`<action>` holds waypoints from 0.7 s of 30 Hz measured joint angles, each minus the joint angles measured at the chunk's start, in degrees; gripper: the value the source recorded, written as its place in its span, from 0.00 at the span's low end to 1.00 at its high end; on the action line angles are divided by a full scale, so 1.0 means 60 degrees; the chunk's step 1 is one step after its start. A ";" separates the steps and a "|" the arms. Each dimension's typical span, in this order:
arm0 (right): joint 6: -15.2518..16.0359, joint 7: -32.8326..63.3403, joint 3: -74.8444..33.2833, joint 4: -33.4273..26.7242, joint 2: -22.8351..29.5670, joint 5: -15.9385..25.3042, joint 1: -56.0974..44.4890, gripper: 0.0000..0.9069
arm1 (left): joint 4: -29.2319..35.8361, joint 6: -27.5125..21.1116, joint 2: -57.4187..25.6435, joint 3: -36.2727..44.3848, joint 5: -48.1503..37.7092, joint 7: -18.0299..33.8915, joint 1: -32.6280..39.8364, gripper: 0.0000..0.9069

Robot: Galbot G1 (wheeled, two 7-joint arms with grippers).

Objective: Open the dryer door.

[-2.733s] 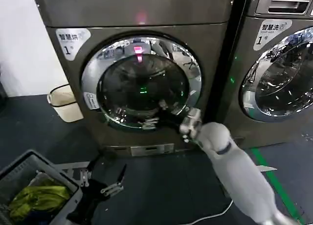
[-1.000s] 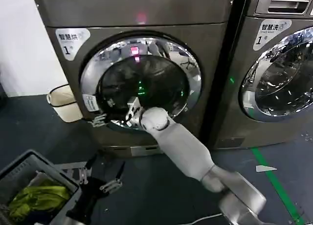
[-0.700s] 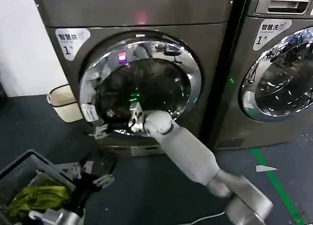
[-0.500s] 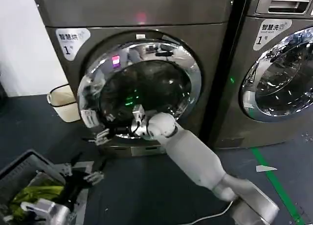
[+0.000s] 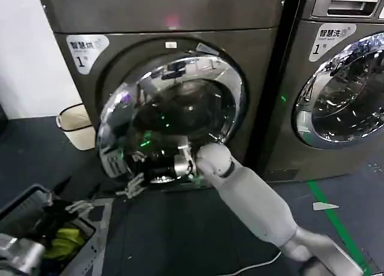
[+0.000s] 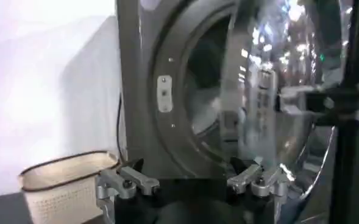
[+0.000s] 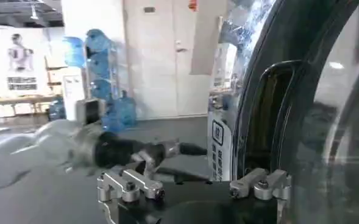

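Dryer door partway open, right arm doing the pulling

The dryer door (image 5: 171, 117) is a big round porthole with a shiny chrome ring and dark glass, hinged on its right side, and it's swung partly out from the drum opening (image 6: 206, 103) on the front of the left-hand machine. I'd guess it's rigid and fairly heavy but swings easily on the hinge; the chrome looks slippery, so I'd hook the free edge or the recess rather than press on the glass. My right gripper (image 5: 137, 184) sits low at the door's bottom rim, fingers spread with nothing clamped between them. My left gripper (image 5: 71, 205) hangs open too, over the laundry basket (image 5: 15, 211) on the floor.
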State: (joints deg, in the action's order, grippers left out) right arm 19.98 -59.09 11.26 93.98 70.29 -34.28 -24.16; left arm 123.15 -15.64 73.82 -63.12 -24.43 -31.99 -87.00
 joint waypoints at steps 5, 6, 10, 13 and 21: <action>0.0089 -0.0894 -0.0333 0.0466 -0.0518 -0.0238 -0.0342 1.00 | -0.0132 -0.0062 -0.0162 -0.0084 -0.0194 -0.0053 0.0248 1.00; 0.0088 -0.1090 -0.0392 0.0577 -0.0650 -0.0250 -0.0429 1.00 | -0.0164 -0.0085 -0.0215 -0.0080 -0.0237 -0.0065 0.0314 1.00; 0.0055 -0.2109 -0.0733 0.0714 -0.1074 -0.0189 -0.0805 1.00 | -0.0295 -0.0060 -0.0457 0.0054 -0.0284 -0.0070 0.0557 1.00; 0.0001 -0.2789 -0.1051 0.0786 -0.1357 -0.0116 -0.1107 1.00 | -0.0241 0.0015 -0.0749 0.0277 -0.0357 -0.0126 0.0669 1.00; -0.0249 -0.3286 -0.1780 0.0610 -0.1942 -0.0136 -0.1649 1.00 | -0.0354 -0.0041 -0.1752 0.1382 -0.1506 -0.0041 0.1309 1.00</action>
State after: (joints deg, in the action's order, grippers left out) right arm 18.49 -78.81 0.59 97.65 58.64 -35.09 -34.05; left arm 121.02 -15.89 63.31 -54.83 -33.47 -32.24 -79.15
